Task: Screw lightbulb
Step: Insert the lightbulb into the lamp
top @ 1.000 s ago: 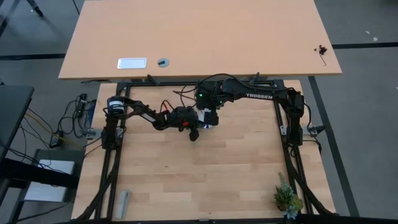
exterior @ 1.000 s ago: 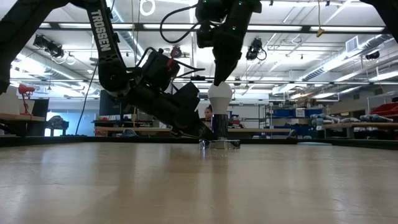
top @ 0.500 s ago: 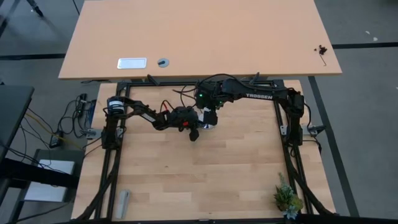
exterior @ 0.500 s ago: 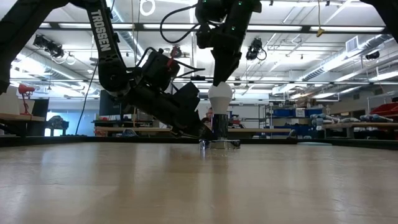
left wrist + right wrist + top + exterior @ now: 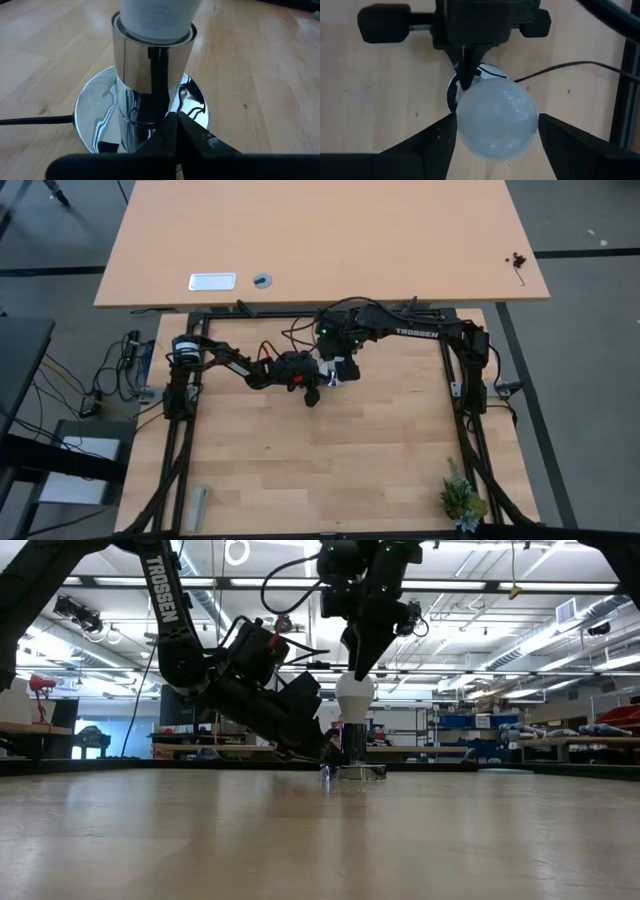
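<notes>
The left tool point(image 5: 325, 752) is low on the desk point(image 5: 330, 460), a little above the middle, reaching in from nine o'clock. Its fingers are closed to a point and pressed against the rim of the socket point(image 5: 145, 115), pinning the shiny disc flat. It holds nothing; it only braces.

The bulb point(image 5: 496, 119) stands upright in that socket, base down, just past the left tool's tip. In the left wrist view the white neck sits flush inside the metal collar, so it looks already seated, at least partly threaded. A thin black cord point(image 5: 570, 67) trails off the socket toward twelve o'clock.

The right tool point(image 5: 495, 132) hangs straight above the bulb, coming in from three o'clock. Its fingers point(image 5: 427, 145) touch the globe on either side, so it grips the bulb.

This reads as a turn under way. The next move calls for keeping hold of the globe, turning clockwise, and keeping the wrist centred over the socket so the threads do not cross while the left tool stops the socket spinning.
</notes>
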`<move>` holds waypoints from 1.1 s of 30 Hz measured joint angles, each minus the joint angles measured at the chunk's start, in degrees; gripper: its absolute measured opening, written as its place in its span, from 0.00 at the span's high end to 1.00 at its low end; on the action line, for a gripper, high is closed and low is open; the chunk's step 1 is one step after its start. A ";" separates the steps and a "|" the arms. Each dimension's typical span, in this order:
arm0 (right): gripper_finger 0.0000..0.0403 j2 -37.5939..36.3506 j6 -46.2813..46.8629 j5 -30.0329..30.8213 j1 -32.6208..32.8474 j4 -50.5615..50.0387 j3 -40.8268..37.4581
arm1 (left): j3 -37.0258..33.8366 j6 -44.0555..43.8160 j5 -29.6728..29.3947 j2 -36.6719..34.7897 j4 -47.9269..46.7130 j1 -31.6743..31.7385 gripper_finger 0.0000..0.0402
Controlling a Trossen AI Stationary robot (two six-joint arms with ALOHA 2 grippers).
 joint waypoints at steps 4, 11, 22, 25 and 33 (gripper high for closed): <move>0.30 0.00 0.01 -2.46 -1.08 0.54 -0.01 | 0.00 -0.01 -0.02 0.01 0.00 0.00 0.98; 0.32 0.00 2.47 -4.02 -1.21 1.28 -0.06 | 0.02 -0.01 0.00 0.01 0.00 0.00 0.98; 0.41 -0.11 30.14 2.24 -1.23 0.65 -0.01 | 0.00 -0.01 0.00 -0.01 0.00 0.00 0.98; 0.39 -0.08 32.85 1.21 -1.30 0.07 0.45 | 0.02 -0.01 -0.01 0.01 0.00 0.00 0.98; 0.30 0.11 13.52 4.68 0.69 -0.34 6.42 | 0.02 -0.01 -0.01 0.00 0.00 0.00 0.98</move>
